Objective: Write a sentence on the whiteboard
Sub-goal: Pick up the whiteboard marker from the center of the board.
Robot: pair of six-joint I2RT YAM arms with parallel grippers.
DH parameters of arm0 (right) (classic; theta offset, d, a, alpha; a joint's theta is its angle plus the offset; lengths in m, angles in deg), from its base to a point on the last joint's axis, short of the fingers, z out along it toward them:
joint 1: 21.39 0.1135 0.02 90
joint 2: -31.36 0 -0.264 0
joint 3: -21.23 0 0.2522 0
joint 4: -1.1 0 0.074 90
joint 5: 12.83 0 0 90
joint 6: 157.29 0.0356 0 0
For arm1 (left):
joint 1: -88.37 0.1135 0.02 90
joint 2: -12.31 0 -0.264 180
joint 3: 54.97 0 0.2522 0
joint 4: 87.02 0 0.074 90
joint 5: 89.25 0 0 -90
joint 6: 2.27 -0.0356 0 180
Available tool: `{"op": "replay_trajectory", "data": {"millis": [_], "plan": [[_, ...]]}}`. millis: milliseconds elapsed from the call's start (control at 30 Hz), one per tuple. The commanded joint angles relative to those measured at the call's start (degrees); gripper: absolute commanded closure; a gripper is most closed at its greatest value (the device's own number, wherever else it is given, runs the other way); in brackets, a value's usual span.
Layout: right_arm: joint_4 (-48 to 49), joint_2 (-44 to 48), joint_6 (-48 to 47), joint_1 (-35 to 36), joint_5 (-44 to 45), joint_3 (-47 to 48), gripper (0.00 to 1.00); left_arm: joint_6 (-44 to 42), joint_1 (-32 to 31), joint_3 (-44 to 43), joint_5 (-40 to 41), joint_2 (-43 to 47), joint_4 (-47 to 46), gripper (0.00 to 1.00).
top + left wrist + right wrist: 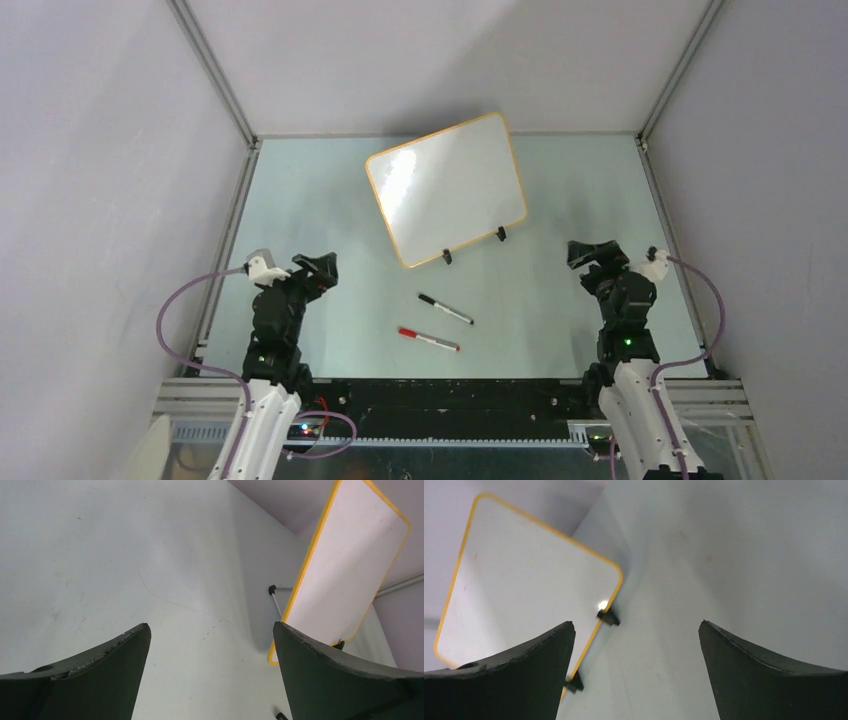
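Observation:
The whiteboard stands tilted on two black clip feet at the table's middle back; its white face is blank, so no sentence shows. It also appears at the right of the left wrist view, whiteboard, and at the left of the right wrist view, whiteboard. My left gripper hangs open over bare table at the left, nothing between its fingers. My right gripper is open too, right of the board. In the wrist views the left gripper and right gripper frame table and part of the whiteboard.
Two markers lie in front of the board: a black-capped one and a red-capped one, both between the arms. Grey enclosure walls with metal posts close in the table on the left, right and back.

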Motion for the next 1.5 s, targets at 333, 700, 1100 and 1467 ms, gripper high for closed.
{"op": "replay_trajectory", "data": {"millis": [333, 700, 1100, 1467], "plan": [[6.27, -18.38, -40.60, 47.80, 0.73, 14.74, 0.04, 0.68, -0.35, 1.84, -11.15, -2.50, -9.93, 0.01], [0.79, -36.45, -47.39, 67.15, 3.01, 21.48, 0.18, 2.17, -0.43, 2.30, -14.60, -7.75, -14.59, 0.01], [-1.88, -46.00, -46.41, 74.15, 2.66, 24.13, 0.41, 2.53, -1.12, 1.22, -17.37, -12.57, -17.14, 0.01], [-7.37, -57.58, -47.26, 77.64, 6.82, 31.62, 0.70, 2.67, -1.36, 1.09, -17.23, -12.15, -16.71, 0.01]]}}
